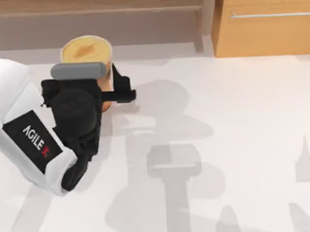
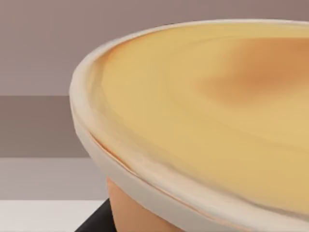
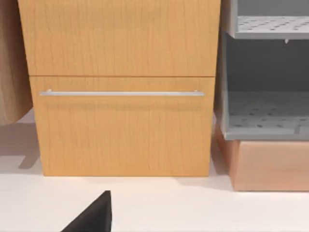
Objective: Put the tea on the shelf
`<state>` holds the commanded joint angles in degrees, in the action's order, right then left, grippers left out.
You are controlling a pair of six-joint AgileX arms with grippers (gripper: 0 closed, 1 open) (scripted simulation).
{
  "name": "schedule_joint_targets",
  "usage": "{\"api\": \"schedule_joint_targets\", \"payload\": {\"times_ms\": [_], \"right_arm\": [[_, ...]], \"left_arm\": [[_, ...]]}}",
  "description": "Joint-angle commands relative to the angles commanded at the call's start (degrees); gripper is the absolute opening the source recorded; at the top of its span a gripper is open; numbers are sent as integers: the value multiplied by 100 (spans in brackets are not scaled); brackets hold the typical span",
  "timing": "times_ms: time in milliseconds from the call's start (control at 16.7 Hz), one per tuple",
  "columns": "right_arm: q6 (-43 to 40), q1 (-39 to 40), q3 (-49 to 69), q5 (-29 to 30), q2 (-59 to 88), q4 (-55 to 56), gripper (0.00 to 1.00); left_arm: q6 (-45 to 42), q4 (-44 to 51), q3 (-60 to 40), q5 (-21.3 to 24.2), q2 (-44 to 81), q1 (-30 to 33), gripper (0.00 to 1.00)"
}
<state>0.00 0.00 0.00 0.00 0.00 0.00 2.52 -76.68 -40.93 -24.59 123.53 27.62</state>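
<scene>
Orange-brown tea (image 1: 86,51): upright, at the table's far left, just before the shelf (image 1: 99,11).
Left gripper (image 1: 108,90): fingers clasp the cup's side.
Coming move: lift, carry straight ahead.
Right gripper (image 3: 91,215): parked, state unclear.

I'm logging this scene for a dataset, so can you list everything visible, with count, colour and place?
tea: one, orange-brown cup with pale yellow sealed top, near the back of the table at left, just in front of the shelf.
shelf: one, light-brown wood with grey-brown recess, along the back at left.
cabinet: one, orange-tan with silver bar handle, back right.
rack: one, grey perforated trays on a brownish base, beside the cabinet.
table: one, white.
left gripper: one, black, at the tea's side.
right gripper: one, black fingertip facing the cabinet.
</scene>
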Motion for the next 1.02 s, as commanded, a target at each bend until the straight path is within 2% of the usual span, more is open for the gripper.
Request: {"api": "schedule_joint_targets", "payload": {"times_ms": [1020], "right_arm": [[0,0,0,0,0,0,100]], "left_arm": [[-11,234,16,-5,-252,11,0]]}}
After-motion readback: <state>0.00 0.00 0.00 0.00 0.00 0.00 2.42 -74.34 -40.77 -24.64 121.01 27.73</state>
